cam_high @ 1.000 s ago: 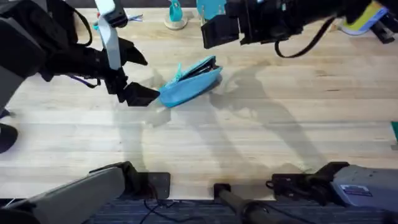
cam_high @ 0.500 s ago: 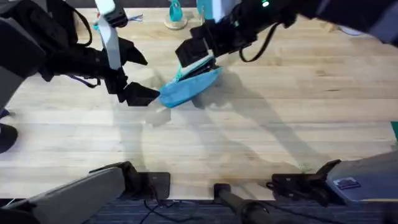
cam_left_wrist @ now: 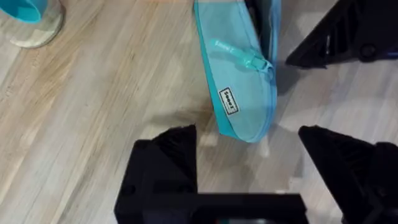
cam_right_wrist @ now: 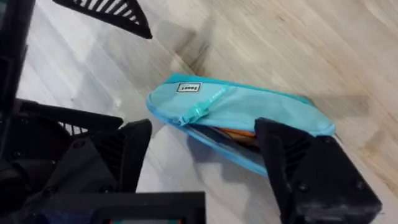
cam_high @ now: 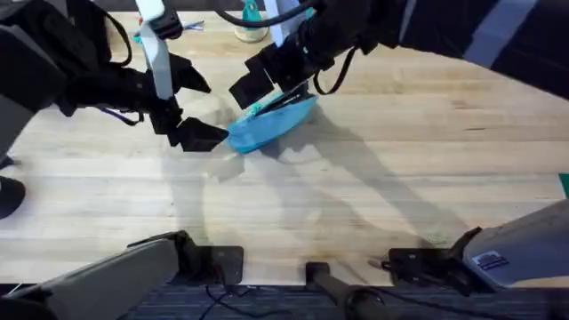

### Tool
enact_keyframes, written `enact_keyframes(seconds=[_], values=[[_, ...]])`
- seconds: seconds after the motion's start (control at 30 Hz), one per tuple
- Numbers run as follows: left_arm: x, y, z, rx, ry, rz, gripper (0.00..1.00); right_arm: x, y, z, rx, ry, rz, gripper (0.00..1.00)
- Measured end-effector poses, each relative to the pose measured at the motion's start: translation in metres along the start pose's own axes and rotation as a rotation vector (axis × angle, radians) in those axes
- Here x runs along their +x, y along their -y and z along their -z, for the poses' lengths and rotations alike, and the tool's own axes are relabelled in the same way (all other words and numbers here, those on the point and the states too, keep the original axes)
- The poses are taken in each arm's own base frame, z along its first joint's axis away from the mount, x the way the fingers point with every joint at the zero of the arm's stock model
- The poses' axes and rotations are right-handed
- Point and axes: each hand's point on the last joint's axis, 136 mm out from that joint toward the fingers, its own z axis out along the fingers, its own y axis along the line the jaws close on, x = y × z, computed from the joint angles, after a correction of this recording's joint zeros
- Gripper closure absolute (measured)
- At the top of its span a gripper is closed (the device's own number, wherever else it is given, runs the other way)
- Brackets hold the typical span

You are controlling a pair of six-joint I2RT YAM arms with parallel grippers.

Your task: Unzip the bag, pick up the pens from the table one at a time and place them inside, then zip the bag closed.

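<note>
The light-blue bag (cam_high: pixel 271 120) lies slanted on the table (cam_high: pixel 400 178), zipper slit (cam_right_wrist: pixel 224 134) partly open with something orange-tan inside; I cannot tell if it is a pen. No pens lie on the bare wood I see. My left gripper (cam_high: pixel 218 113) is open just left of the bag's near end, its fingers (cam_left_wrist: pixel 165 162) straddling that end (cam_left_wrist: pixel 239 93) without touching. My right gripper (cam_high: pixel 271 80) hovers open above the bag's far side, and in its wrist view the fingers (cam_right_wrist: pixel 134 155) frame the bag (cam_right_wrist: pixel 242 109) and its zipper pull (cam_right_wrist: pixel 199 112).
A teal object on a round pale base (cam_high: pixel 251 25) stands at the back, just beyond the right gripper, and also appears as the base (cam_left_wrist: pixel 28 18). A teal item (cam_high: pixel 564 187) pokes in at the right edge. Open wood spreads in front of and right of the bag.
My right arm swung from the back right leftward and down until its gripper is over the bag. The left arm and the bag stayed put.
</note>
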Motion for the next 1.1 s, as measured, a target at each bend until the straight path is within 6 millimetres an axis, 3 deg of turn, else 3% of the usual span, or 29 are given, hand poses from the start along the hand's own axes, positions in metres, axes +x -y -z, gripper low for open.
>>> enact_keyframes(seconds=[0.57,1.1], values=[[0.000,0.000,0.000,0.000,0.000,0.000,0.007,0.014,0.008,-0.040,0.007,-0.069,0.004,0.006],[0.000,0.000,0.000,0.000,0.000,0.000,0.007,0.022,-0.010,-0.048,-0.015,-0.100,0.033,0.012]])
